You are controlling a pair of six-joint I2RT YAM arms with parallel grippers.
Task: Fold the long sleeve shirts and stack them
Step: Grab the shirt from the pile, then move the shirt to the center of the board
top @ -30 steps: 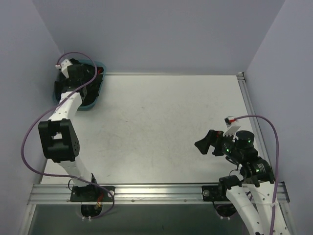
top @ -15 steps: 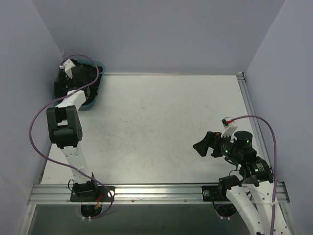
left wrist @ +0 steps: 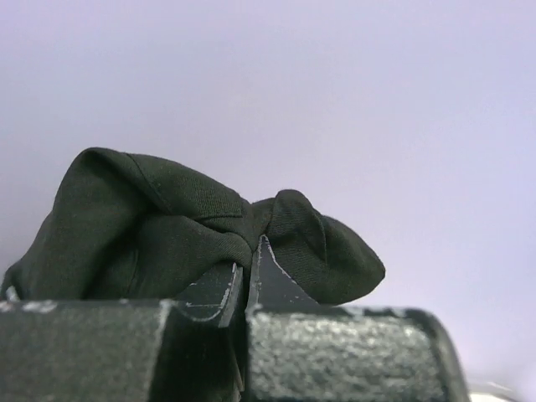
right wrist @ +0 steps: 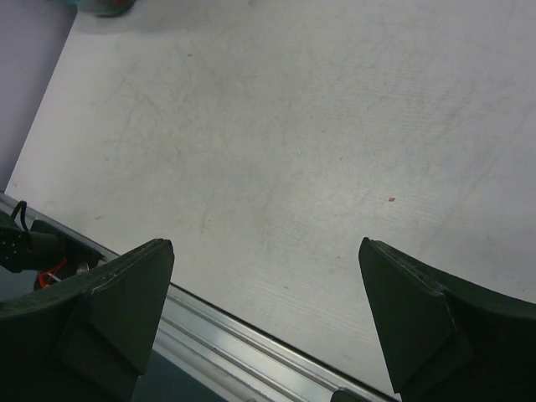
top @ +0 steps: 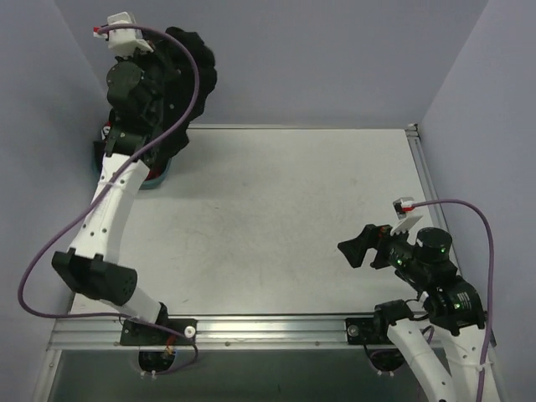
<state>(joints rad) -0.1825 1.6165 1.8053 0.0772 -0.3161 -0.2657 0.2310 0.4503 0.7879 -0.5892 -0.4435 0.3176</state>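
Two arms here, doing very different things.

The left gripper (left wrist: 245, 270) is clamped tight on a bunch of black shirt (left wrist: 159, 222). In the left wrist view the two fingers (left wrist: 209, 295) are pressed together with a fold of cloth pinched between the tips. The rest of the fabric bulges out in a crumpled knot on both sides, with pale purple wall (left wrist: 352, 100) behind it.

From the top camera, the left arm (top: 113, 197) is stretched up tall at the far-left corner. The shirt (top: 191, 79) shows as a dark wadded mass around the wrist, lifted clear off the table (top: 276, 201). It hangs right over the teal basket (top: 157, 178), which only peeks out as a thin sliver under the cloth. Can't make out a collar or buttons in that lump, it's way too scrunched. I also can't tell if the bottom of the cloth is touching the basket or hanging free just above it.

The right gripper (top: 367, 249) has its jaws spread wide with nothing in them. It sits well above the near-right part of the table, well apart from the shirt and the basket. In its own wrist view the two dark fingers (right wrist: 117, 293) stand at either side of the frame, with bare scuffed tabletop between them. The metal rail (right wrist: 234, 343) runs along the near edge at the bottom.
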